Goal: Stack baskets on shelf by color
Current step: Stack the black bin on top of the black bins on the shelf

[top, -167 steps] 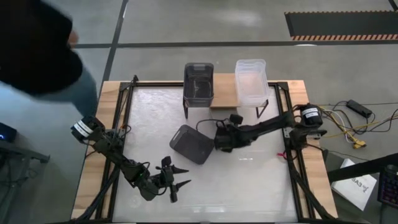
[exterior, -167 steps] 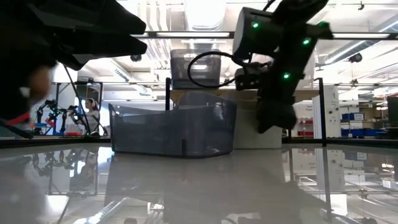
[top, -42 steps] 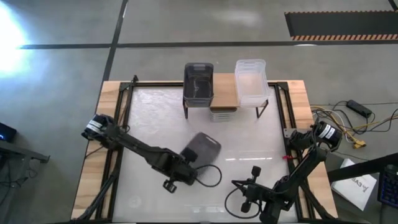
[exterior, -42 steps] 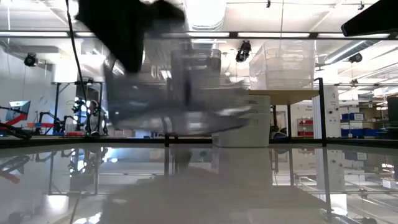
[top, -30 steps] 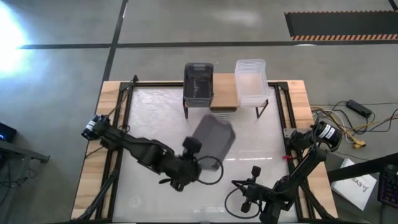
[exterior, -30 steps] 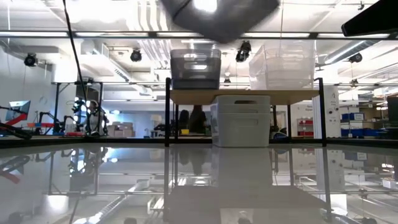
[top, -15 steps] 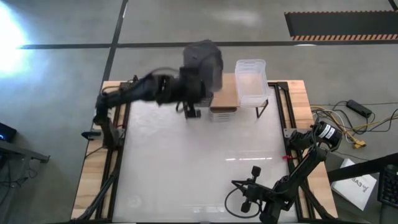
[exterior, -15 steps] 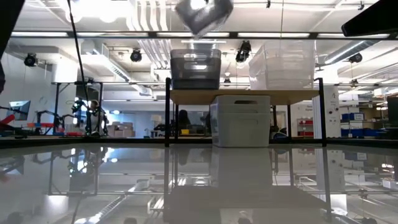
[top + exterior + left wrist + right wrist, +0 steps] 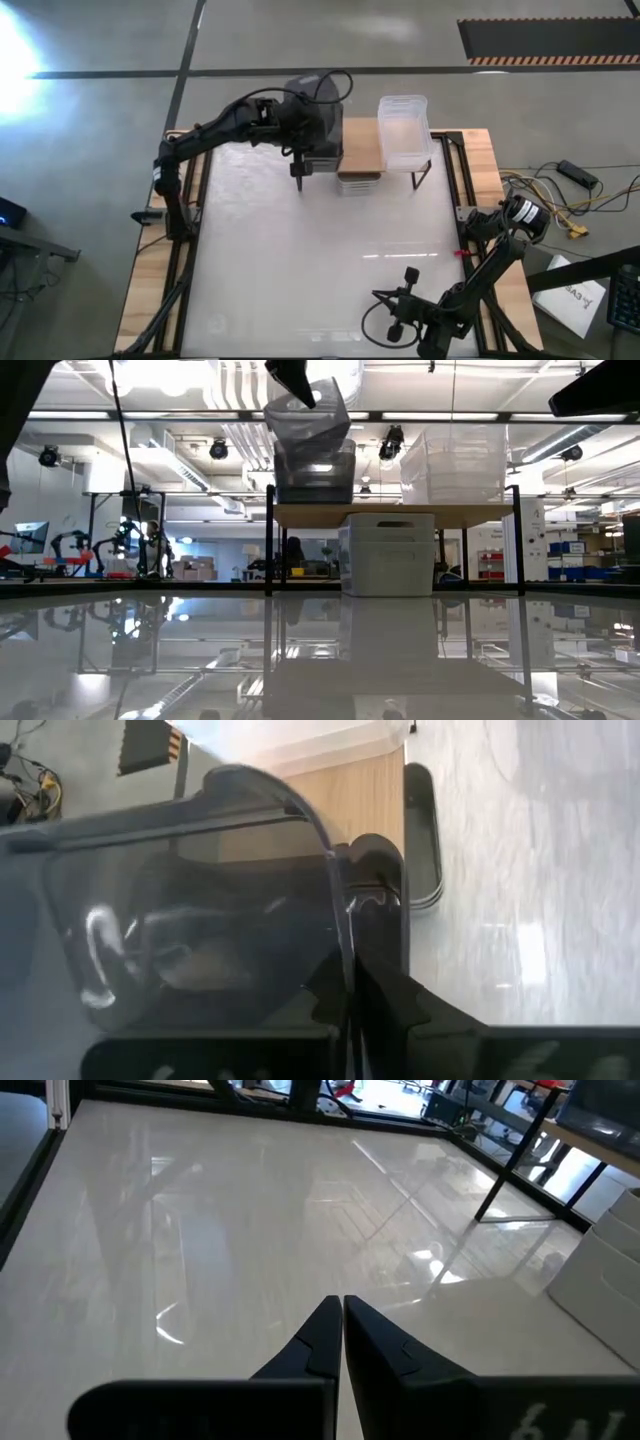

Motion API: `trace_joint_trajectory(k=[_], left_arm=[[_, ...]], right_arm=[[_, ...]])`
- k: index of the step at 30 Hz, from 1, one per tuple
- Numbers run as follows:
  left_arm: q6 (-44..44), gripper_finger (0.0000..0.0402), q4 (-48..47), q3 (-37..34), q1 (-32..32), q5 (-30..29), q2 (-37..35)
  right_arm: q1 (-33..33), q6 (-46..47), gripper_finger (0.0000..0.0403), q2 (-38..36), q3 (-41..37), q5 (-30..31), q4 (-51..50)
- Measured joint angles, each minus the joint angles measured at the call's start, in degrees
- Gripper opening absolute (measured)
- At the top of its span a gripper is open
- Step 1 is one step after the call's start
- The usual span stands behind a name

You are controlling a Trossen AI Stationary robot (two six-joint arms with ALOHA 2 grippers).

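My left gripper (image 9: 303, 128) is over the far left end of the shelf (image 9: 362, 146), shut on a dark grey basket (image 9: 310, 408). This basket hangs tilted just above a second dark grey basket (image 9: 313, 472) that stands on the shelf top. A clear basket (image 9: 404, 130) stands on the shelf's right end. A light grey basket (image 9: 390, 555) sits on the table under the shelf. My right gripper (image 9: 341, 1308) rests shut near the table's near right corner, with nothing in it. My left gripper pinches the held basket's side wall at its rim (image 9: 345, 925), one finger (image 9: 385, 905) outside the wall and the other inside. The basket is lifted clear and tilted, its lower corner close above the dark basket on the shelf; whether they touch, I cannot tell.
The shelf's thin black legs (image 9: 302, 180) stand at the far middle of the glossy white table (image 9: 320, 270). Black frame rails (image 9: 190, 200) run along the left and right sides. Cables (image 9: 560, 200) lie off the table's right edge.
My left gripper has picked up the dark grey basket from the table's middle and carried it toward the far edge, over the shelf's left end. Over the last half second it has come down, and the basket now hangs tilted just above the dark basket on the shelf.
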Motion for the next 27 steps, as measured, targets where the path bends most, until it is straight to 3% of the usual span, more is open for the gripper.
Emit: trace_joint_trajectory(k=[19,27], left_arm=[[-0.2,0.0001,-2.1,-0.1,0.5,0.1,1.9],[-0.4,0.0066,-2.7,0.2,0.5,0.7,1.7]], right_arm=[[0.0,0.3,0.0009,2.7,-0.1,-0.4,1.4],[0.0,0.1,0.0009,2.7,-0.1,-0.4,1.5]])
